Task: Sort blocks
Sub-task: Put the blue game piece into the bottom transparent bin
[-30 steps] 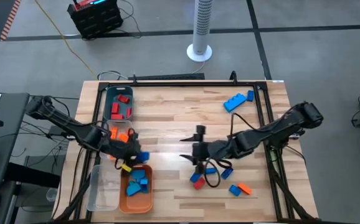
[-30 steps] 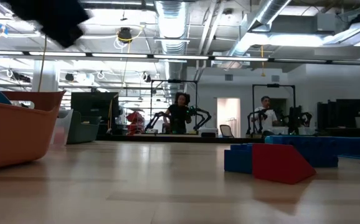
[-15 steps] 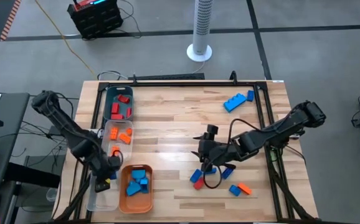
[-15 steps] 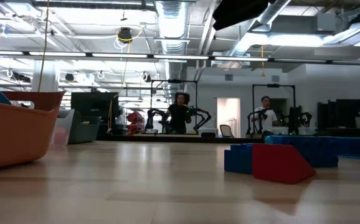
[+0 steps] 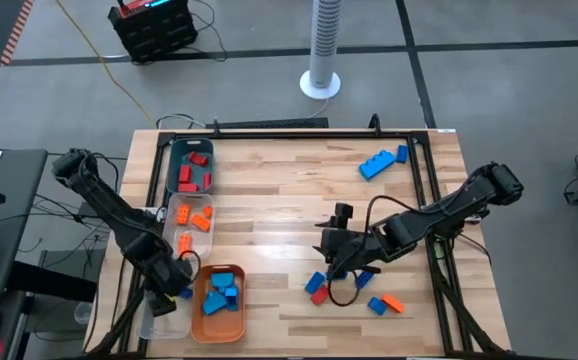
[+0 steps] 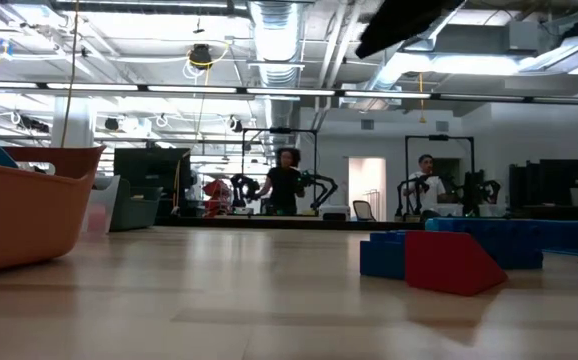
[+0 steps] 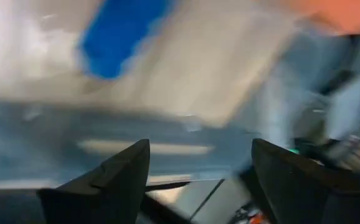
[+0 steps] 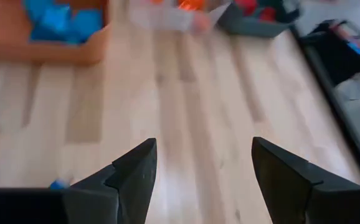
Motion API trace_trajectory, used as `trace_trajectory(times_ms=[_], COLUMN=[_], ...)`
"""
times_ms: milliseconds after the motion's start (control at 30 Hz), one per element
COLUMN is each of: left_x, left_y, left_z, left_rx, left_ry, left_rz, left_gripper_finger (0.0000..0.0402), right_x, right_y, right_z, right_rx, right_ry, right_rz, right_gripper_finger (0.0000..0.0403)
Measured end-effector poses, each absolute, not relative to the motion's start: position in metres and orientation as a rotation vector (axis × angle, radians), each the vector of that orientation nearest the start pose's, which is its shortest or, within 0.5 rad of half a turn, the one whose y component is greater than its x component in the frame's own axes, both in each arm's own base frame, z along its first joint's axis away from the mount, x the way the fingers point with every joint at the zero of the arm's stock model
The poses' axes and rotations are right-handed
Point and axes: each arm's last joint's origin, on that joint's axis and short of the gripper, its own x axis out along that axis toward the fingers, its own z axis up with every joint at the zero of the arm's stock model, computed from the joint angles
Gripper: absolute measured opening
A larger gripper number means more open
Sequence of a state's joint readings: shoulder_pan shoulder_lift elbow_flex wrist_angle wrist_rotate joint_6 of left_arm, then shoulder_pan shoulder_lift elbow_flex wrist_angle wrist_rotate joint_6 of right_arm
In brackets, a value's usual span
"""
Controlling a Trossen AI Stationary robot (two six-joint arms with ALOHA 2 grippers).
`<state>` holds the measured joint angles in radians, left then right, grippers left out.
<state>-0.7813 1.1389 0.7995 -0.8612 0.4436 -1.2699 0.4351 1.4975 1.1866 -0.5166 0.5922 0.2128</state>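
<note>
My left gripper hangs open over the clear bin at the table's near left corner. In the left wrist view a dark blue block shows beyond the fingers, apart from them. My right gripper is open above the bare table, just on the far side of a small cluster of blue and red blocks. More blocks lie loose: blue ones near the far right, and a blue and an orange one near the near edge.
A teal bin with red blocks, a clear bin with orange blocks and an orange tray with light blue blocks line the left side. The low view shows a red block and a blue one. People stand in the room behind.
My left gripper has swung from beside the orange tray's far end toward the table's near left corner and now hangs above the clear bin. My right gripper has shifted slightly toward the right and near edges, closer to the blue and red cluster.
</note>
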Motion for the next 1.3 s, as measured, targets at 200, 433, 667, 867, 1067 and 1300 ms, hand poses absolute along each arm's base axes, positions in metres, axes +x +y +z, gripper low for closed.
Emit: trace_trajectory(times_ms=[200, 433, 667, 867, 1067, 1300], left_x=[0.158, 0.181, 0.190, 0.193, 0.193, 0.193], left_y=[-0.144, -0.122, -0.107, -0.099, -0.098, -0.098], left_z=[0.276, 0.308, 0.313, 0.312, 0.312, 0.312], left_rx=[-0.661, -0.451, -0.369, -0.344, -0.337, -0.327], left_ry=[1.302, 0.948, 0.890, 0.898, 0.899, 0.899], left_rz=[-0.200, -0.045, 0.017, 0.044, 0.044, 0.039], left_gripper_finger=[0.0269, 0.0269, 0.0269, 0.0269, 0.0269, 0.0269], right_x=[0.300, 0.324, 0.328, 0.322, 0.322, 0.324], right_y=[0.127, 0.132, 0.137, 0.138, 0.139, 0.137], right_z=[0.259, 0.212, 0.192, 0.178, 0.169, 0.147], right_rx=[-0.226, -0.238, -0.126, -0.032, -0.035, -0.064], right_ry=[0.812, 1.043, 1.278, 1.383, 1.429, 1.509], right_rz=[-0.096, 0.067, 0.079, 0.074, 0.059, 0.042], right_gripper_finger=[0.0264, 0.0264, 0.0264, 0.0264, 0.0257, 0.0179])
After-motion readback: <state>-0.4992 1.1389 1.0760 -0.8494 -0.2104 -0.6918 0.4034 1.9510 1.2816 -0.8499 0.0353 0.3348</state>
